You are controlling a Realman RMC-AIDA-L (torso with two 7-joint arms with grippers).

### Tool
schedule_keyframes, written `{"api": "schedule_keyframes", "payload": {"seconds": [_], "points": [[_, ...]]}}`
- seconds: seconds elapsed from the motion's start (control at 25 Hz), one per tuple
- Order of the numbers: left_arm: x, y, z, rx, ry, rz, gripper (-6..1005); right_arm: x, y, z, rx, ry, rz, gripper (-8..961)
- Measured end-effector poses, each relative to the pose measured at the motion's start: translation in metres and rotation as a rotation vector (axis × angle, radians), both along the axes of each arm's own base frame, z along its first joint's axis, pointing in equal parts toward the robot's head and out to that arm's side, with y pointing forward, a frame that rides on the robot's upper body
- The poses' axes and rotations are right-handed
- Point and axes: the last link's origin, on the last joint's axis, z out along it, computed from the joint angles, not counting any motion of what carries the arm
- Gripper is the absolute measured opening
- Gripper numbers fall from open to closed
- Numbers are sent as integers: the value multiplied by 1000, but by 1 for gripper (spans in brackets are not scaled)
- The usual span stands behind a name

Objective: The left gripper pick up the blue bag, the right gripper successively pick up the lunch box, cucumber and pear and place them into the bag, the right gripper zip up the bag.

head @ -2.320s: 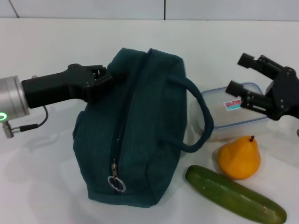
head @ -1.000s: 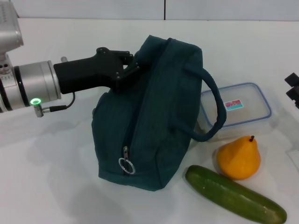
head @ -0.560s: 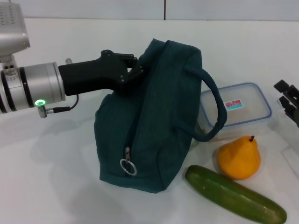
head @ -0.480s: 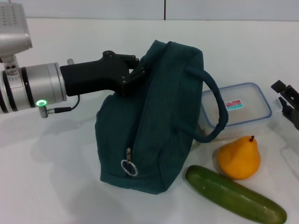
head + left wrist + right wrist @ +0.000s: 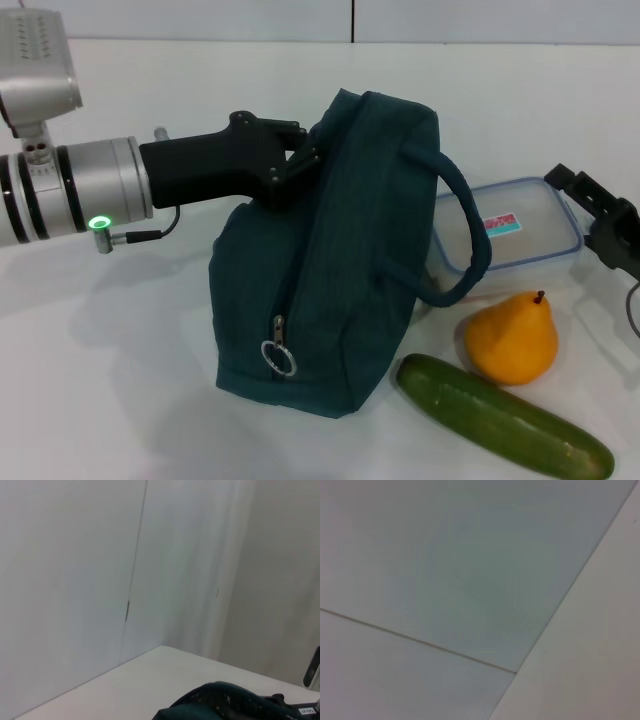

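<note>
The left gripper (image 5: 300, 160) is clamped on the upper left edge of the bag (image 5: 330, 270), which stands tilted on the table (image 5: 120, 400) with its zip closed. Right of the bag, the lunch box (image 5: 510, 235) lies flat, long side running away from the bag. The pear (image 5: 512, 338) and cucumber (image 5: 500, 415) sit nearer the camera. The right gripper (image 5: 590, 205) is just right of the box and nearest it; it is spread.

One blue bag (image 5: 330, 260), one lunch box (image 5: 520, 235), one pear (image 5: 511, 339), one cucumber (image 5: 503, 417)

A pale wall panel (image 5: 445, 555) with a thin seam meets the white tabletop (image 5: 590, 655).
</note>
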Motion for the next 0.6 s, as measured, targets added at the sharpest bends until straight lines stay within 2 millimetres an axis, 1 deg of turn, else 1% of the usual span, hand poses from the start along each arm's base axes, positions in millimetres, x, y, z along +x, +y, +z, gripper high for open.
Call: {"api": "schedule_keyframes", "payload": {"seconds": [0.32, 0.6], "points": [[6, 4, -2, -2, -6, -10, 117, -10, 4, 0, -4, 13, 46, 753], [6, 4, -2, -2, -6, -11, 116, -11, 4, 3, 12, 25, 50, 670]]}}
